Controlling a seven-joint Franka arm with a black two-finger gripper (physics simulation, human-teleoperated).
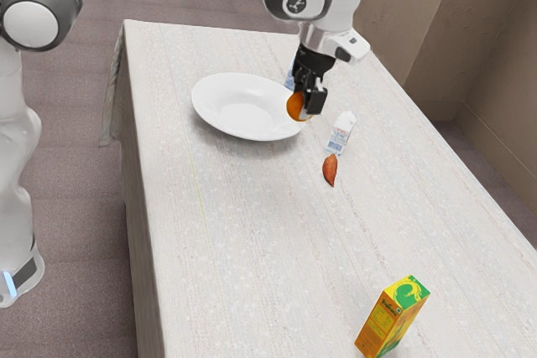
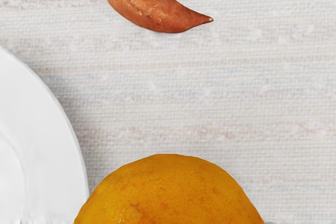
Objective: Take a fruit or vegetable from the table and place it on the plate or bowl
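Both fingers of the gripper [image 1: 304,106] are pinching the orange [image 1: 294,108], holding it lifted just at the plate's [image 1: 220,115] rim, with the plate's middle lying toward the exterior view's left of the fruit.

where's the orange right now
The orange is held in the gripper at the white plate's rim on the exterior view's right, with the sweet potato and small carton on the table nearby.
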